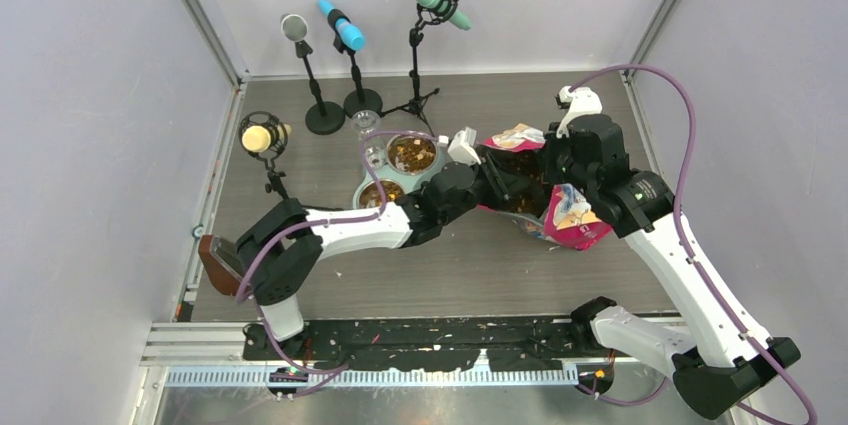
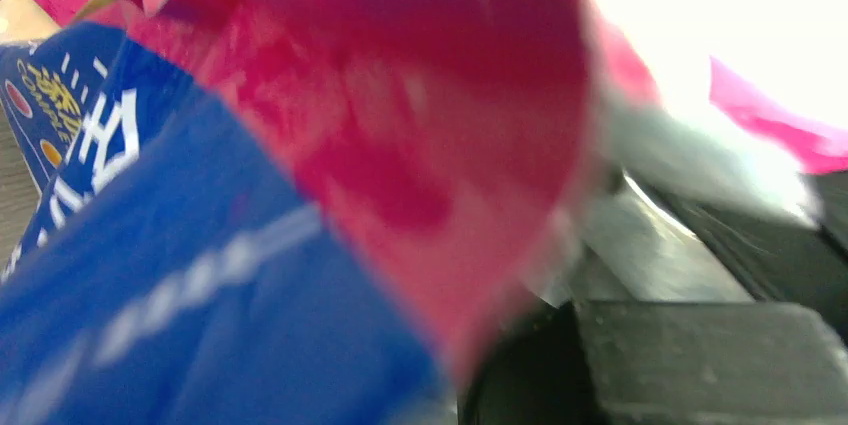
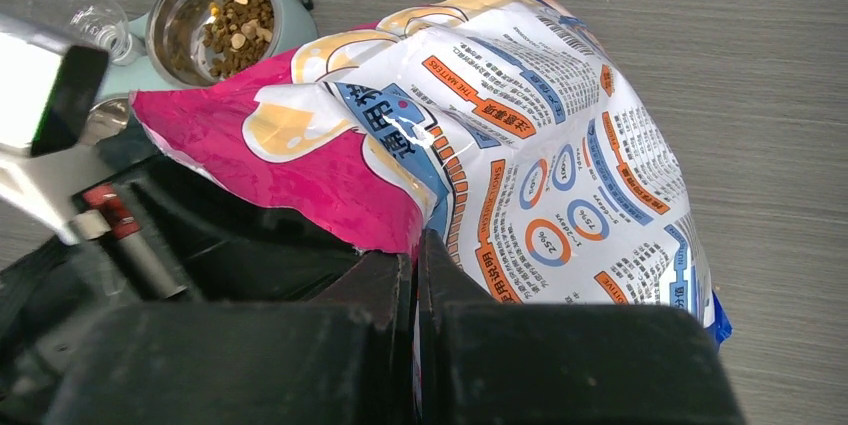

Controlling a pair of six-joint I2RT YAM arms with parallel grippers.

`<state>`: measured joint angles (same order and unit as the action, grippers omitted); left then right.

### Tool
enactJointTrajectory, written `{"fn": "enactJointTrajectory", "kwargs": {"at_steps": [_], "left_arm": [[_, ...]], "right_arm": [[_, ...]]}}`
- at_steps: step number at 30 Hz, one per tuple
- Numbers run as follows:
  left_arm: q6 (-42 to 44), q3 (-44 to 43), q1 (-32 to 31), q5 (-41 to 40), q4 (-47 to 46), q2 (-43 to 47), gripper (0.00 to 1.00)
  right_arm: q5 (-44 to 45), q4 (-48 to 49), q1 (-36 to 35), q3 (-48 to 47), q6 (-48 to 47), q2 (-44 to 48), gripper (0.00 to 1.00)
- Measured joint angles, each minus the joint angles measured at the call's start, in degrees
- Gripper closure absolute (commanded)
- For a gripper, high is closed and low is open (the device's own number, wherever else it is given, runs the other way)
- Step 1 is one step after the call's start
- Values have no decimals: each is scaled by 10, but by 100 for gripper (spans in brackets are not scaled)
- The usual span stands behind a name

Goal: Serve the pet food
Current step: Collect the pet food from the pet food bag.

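Bases of both arms sit at 6 o'clock on the counter (image 1: 450, 275) in the top view. From there the left arm (image 1: 360, 230) lies low and stretches toward 2 o'clock, forearm nearly level, wrist ending at the middle of the counter. The right arm (image 1: 690, 275) climbs from its base toward 11 o'clock, bends at the elbow and drops its wrist onto the same spot from 3 o'clock.

Between the two wrists is the bag (image 1: 575, 220), glossy pink, white and blue, crumpled and lying tilted with its mouth toward 9 o'clock. The right gripper (image 3: 415, 280) is clenched on the bag's pink edge, which runs down into the closed fingers in the right wrist view. The left gripper (image 1: 492, 177) is at the bag's mouth. Its wrist view is filled by blurred pink and blue foil, so whether it is grasping the bag or not, I cannot tell.

At 10 o'clock from the bag, just beside the left wrist, stands the mint-green feeder (image 1: 357, 188) with two steel bowls. Three mics on stands stand behind it at 11 to 12 o'clock, a fourth to its left.

Kibble (image 1: 411, 153), small brown pellets with a few paler pieces, lies in both bowls, thicker in the far one. More brown shows inside the bag's mouth.
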<state>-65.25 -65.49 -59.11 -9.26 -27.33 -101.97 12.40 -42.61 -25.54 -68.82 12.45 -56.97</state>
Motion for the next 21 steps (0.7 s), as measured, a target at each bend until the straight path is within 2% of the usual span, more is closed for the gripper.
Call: {"fn": "enactJointTrajectory", "kwargs": {"at_steps": [5,13,21], "left_arm": [[-16,21,2,4,4,54,100],[-22,30,17,-13,79,168,100],[-59,79,37,-12,75,209,100]], "right_arm": [[12,-1,1,0,0,0,95],[34,0,3,0,-1,1,95],[40,0,3,0,-1,1,95]]}}
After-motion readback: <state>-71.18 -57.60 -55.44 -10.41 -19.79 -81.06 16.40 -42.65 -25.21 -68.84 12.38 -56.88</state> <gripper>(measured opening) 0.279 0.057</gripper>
